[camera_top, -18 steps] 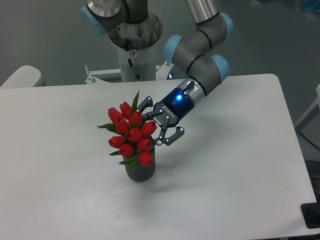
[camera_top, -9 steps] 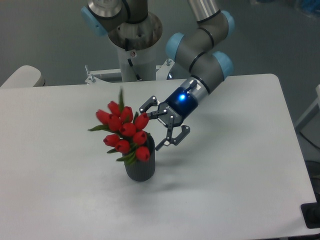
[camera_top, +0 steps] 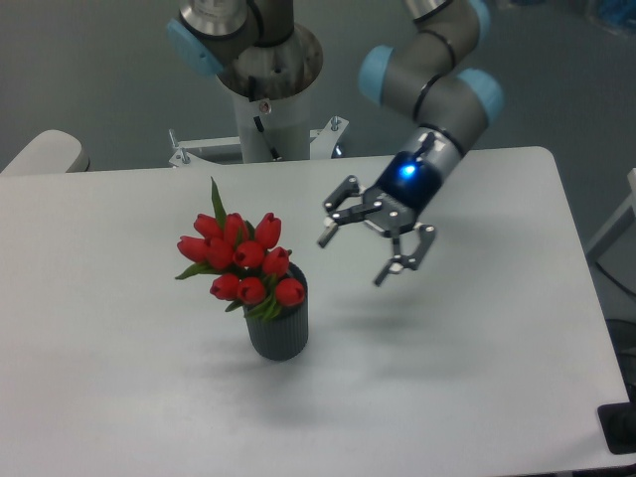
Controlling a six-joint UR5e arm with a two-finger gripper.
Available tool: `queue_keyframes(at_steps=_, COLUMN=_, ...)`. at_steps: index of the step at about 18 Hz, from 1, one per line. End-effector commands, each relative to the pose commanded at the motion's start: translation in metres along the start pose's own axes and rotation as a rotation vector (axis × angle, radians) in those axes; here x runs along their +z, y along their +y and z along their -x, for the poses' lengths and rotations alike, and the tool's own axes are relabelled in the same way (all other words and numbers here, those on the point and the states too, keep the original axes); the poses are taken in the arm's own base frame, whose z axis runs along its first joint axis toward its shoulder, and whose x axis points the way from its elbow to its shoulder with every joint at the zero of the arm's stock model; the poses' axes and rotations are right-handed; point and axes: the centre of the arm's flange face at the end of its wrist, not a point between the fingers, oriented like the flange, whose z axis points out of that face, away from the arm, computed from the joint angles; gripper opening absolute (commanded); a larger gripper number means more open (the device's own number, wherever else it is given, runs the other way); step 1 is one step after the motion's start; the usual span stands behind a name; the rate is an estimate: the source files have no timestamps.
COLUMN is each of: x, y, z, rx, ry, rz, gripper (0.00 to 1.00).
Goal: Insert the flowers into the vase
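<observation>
The vase [camera_top: 278, 326], dark grey and vertically ribbed, stands upright on the white tabletop [camera_top: 467, 378], left of centre. The flowers [camera_top: 241, 264], a tight bunch of red tulip buds with green leaves, sit in its mouth and lean toward the left; one long leaf points upward above the buds. The stems are hidden inside the vase, and the buds cover most of the rim, so only its right edge shows. The tool [camera_top: 352, 256] hangs above the tabletop to the right of the flowers, well apart from them, its two fingers spread wide and holding nothing. A blue light glows on the wrist behind it. The arm's upper links are cut off by the top edge, as is the base column [camera_top: 266, 84] behind the tabletop.
</observation>
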Motion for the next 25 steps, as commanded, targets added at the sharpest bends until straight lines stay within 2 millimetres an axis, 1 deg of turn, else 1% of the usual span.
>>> queue_keyframes(at_steps=1, x=-0.003, y=-0.001, z=0.009, rx=0.018, ry=-0.010, rz=0.038, gripper=1.00)
queue_keyframes(at_steps=2, x=-0.005, y=-0.002, z=0.023, rx=0.031, ry=-0.022, rz=0.075, gripper=1.00)
queue_keyframes(at_steps=4, x=-0.012, y=-0.010, z=0.051, rx=0.065, ry=-0.050, rz=0.152, gripper=1.00)
queue_keyframes(at_steps=7, x=-0.023, y=-0.016, z=0.089, rx=0.089, ry=-0.105, rz=0.318, gripper=1.00)
queue_keyframes(at_steps=9, x=-0.029, y=-0.029, z=0.115, rx=0.139, ry=-0.149, rz=0.438, gripper=1.00)
queue_keyframes(at_steps=10, x=-0.031, y=-0.036, z=0.125, rx=0.162, ry=-0.168, rz=0.490, gripper=1.00)
queue_keyframes(at_steps=11, x=-0.024, y=-0.043, z=0.131, rx=0.185, ry=-0.175, rz=0.537, gripper=1.00)
queue_keyframes(at_steps=13, x=-0.016, y=-0.059, z=0.138, rx=0.225, ry=-0.190, rz=0.640, gripper=1.00)
queue_keyframes(at_steps=14, x=-0.007, y=-0.068, z=0.140, rx=0.243, ry=-0.191, rz=0.696, gripper=1.00)
queue_keyframes(at_steps=16, x=0.015, y=-0.089, z=0.142, rx=0.296, ry=-0.194, rz=0.806, gripper=1.00)
queue_keyframes(at_steps=18, x=0.037, y=-0.110, z=0.140, rx=0.348, ry=-0.202, rz=0.870, gripper=1.00)
queue_keyframes(at_steps=22, x=0.058, y=-0.126, z=0.138, rx=0.391, ry=-0.186, rz=0.901, gripper=1.00)
queue_keyframes(at_steps=25, x=0.064, y=-0.128, z=0.137, rx=0.421, ry=-0.156, rz=0.905, gripper=1.00)
